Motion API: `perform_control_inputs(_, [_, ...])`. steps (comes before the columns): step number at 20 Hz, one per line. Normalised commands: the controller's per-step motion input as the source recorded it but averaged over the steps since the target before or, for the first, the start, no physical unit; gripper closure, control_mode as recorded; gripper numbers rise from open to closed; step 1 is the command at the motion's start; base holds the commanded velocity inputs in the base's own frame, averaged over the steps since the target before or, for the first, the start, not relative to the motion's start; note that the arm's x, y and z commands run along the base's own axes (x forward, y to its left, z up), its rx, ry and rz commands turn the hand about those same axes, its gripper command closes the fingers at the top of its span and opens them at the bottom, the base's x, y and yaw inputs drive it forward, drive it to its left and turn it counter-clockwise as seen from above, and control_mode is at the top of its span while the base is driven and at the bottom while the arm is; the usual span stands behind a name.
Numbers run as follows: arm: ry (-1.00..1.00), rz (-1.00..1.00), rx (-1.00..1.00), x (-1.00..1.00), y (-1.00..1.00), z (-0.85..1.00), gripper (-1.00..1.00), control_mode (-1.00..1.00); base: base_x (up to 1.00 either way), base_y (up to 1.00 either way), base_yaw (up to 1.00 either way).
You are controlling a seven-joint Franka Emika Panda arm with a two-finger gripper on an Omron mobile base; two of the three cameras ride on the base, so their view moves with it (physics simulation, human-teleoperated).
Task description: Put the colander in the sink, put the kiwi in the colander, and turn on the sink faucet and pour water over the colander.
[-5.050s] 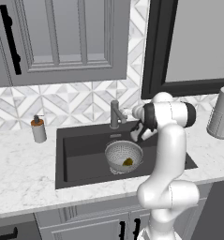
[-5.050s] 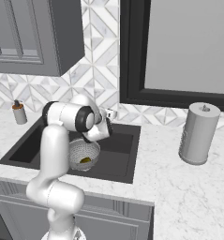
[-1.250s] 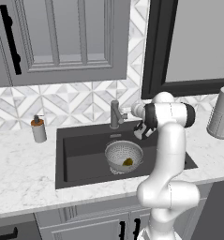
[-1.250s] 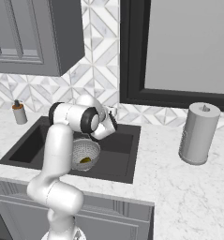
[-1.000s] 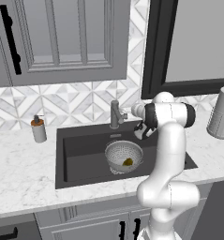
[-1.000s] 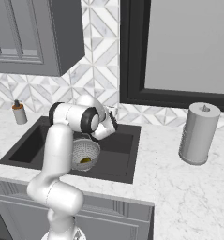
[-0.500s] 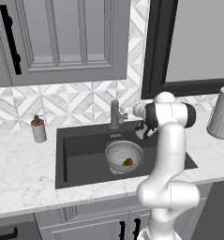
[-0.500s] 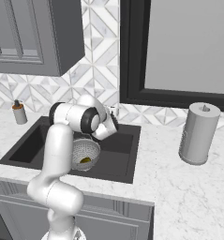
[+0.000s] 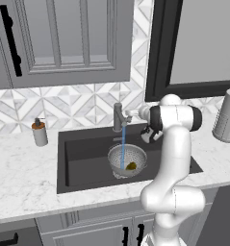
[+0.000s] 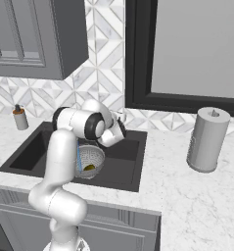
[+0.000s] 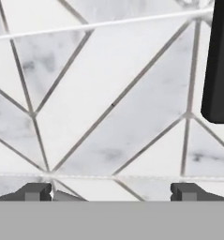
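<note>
The robot's two-finger gripper (image 11: 111, 191) has its dark tips set wide apart with nothing between them, pointed at the white marble-patterned backsplash tiles (image 11: 108, 108) just beside the short dark grey metal faucet (image 9: 119, 116). I can't quite see whether a finger touches the faucet's small side lever.

A thin blue stream of water (image 9: 123, 146) falls from the spout straight into the round silver-grey perforated colander (image 9: 128, 160), which sits in the large dark charcoal sink basin (image 9: 83, 153). The small olive-green kiwi (image 9: 131, 166) lies inside the colander, right beside the stream.

To my eye every part of the job looks done: colander placed, fruit in, water running over it.

From the right side the arm's white elbow covers part of the colander and most of the faucet, and the drain is hidden.
</note>
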Motion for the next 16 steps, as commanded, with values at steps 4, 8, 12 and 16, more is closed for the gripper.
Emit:
perform_control_inputs(4, [0.0, 0.0, 0.0, 0.0, -0.66, 0.0, -1.0, -1.0, 0.0, 0.0, 0.0])
perform_control_inputs(8, [0.0, 0.0, 0.0, 0.0, -0.64, 0.0, -1.0, -1.0, 0.0, 0.0, 0.0])
perform_control_inputs(12, [0.0, 0.0, 0.0, 0.01, -0.57, 0.0, -1.0, -1.0, 0.0, 0.0, 0.0])
perform_control_inputs(16, [0.0, 0.0, 0.0, 0.01, -0.41, 0.0, -1.0, -1.0, 0.0, 0.0, 0.0])
